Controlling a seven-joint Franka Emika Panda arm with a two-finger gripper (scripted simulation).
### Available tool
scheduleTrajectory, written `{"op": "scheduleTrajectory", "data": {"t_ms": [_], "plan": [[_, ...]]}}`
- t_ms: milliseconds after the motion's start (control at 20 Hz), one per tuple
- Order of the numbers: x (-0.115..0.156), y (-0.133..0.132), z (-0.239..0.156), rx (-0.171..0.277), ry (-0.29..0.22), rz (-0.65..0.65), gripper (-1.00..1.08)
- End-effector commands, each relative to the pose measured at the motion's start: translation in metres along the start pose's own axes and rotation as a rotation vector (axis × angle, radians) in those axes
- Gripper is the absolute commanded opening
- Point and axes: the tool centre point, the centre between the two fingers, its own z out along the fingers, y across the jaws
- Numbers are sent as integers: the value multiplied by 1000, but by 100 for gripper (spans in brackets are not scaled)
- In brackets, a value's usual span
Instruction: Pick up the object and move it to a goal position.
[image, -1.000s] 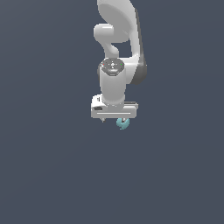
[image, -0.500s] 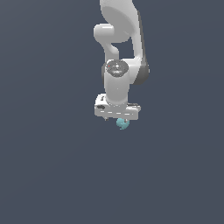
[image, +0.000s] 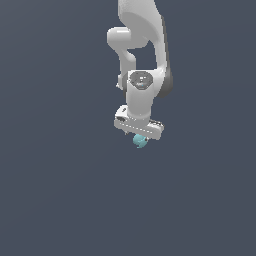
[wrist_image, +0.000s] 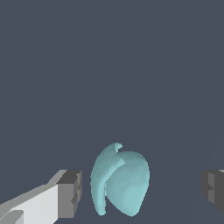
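Note:
The object (wrist_image: 119, 181) is a small light teal curled lump lying on the dark grey surface. In the wrist view it sits between my two grey fingertips, much nearer one pad (wrist_image: 71, 194) than the other (wrist_image: 213, 188), with a gap on each side. My gripper (wrist_image: 142, 190) is open around it and touches nothing. In the exterior view the white hand (image: 138, 122) hangs straight over the object (image: 139, 141), which peeks out just below it. The fingers themselves are mostly hidden under the hand there.
The white-and-grey arm (image: 142, 40) rises from the hand towards the top of the exterior view. A plain dark grey surface (image: 60, 190) surrounds it.
The hand has shifted slightly towards the exterior view's right and turned a little about its wrist. The teal object has stayed in place beneath it.

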Motion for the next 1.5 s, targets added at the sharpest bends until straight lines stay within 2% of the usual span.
{"op": "scheduleTrajectory", "data": {"t_ms": [0, 700, 1450], "plan": [[-6, -3, 4, -1, 2, 59, 100], [-33, -13, 22, -6, 11, 314, 100], [-38, -15, 33, -7, 12, 358, 100]]}}
